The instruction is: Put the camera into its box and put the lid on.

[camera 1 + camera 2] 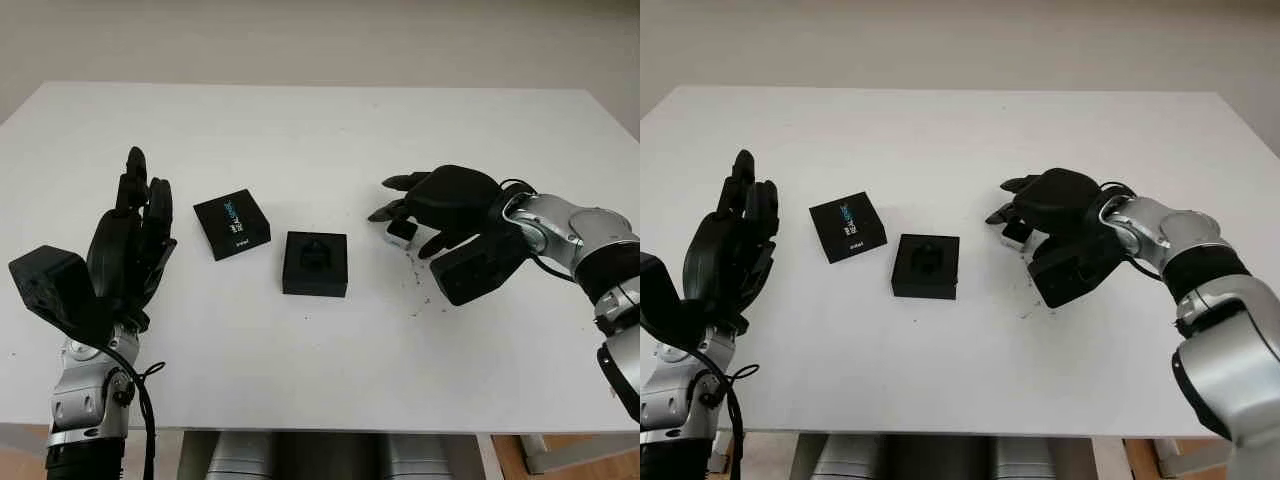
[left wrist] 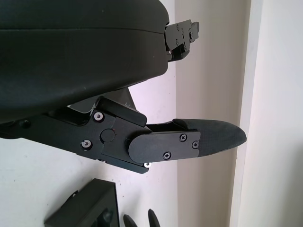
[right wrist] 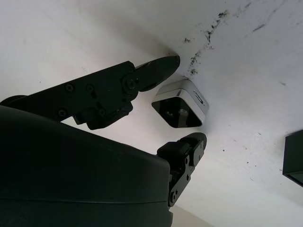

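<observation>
The camera, a small silver cube with a black face, lies on the white table right of centre. My right hand arches over it, one fingertip on each side, close to it, and the camera still sits on the table. The open black box stands at the table's middle, with a dark insert inside. Its black lid, printed with blue lettering, lies flat just left of the box. My left hand is open and held upright at the near left, apart from the lid.
Dark specks mark the table beside the right hand. The table's front edge runs close below both arms. A corner of the box shows in the left wrist view.
</observation>
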`<state>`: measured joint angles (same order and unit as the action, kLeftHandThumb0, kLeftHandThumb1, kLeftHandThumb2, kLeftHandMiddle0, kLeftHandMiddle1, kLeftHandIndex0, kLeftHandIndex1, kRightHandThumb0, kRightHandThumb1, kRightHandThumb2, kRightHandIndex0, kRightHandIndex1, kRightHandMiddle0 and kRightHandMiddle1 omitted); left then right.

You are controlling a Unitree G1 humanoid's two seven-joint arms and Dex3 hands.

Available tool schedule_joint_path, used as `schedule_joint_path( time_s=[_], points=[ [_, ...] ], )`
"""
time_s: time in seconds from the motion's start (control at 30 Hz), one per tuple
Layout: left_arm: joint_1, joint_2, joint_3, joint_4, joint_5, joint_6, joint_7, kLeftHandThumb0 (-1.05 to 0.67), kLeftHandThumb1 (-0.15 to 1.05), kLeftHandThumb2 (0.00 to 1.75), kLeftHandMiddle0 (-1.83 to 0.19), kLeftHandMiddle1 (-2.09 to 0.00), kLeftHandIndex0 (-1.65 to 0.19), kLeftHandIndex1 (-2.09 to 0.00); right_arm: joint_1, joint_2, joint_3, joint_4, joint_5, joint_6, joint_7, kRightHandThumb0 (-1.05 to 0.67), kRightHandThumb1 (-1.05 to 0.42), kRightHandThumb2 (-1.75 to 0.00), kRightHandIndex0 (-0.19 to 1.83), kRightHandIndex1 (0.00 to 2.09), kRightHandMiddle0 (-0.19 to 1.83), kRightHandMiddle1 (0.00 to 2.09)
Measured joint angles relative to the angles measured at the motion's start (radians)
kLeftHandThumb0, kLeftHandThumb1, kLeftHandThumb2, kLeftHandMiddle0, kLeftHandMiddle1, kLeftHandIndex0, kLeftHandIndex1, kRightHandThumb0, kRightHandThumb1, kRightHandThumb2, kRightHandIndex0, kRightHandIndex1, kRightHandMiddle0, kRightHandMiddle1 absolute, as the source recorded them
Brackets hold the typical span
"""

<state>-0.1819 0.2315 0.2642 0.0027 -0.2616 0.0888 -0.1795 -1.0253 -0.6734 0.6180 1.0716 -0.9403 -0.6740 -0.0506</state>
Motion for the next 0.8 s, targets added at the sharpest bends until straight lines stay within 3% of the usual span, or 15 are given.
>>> schedule_joint_path(
  time_s=[0.8],
  points=[
    [0.023, 0.001, 0.0, -0.019, 0.001, 0.004, 0.0, -0.78, 1.05, 0.49, 0.19, -0.02, 0.19, 0.0, -0.015, 0.007, 0.036, 0.056, -0.023, 0.026, -0.06, -0.29, -0.97, -0.06, 0.19, 0.05, 0.62, 0.15]
  ],
)
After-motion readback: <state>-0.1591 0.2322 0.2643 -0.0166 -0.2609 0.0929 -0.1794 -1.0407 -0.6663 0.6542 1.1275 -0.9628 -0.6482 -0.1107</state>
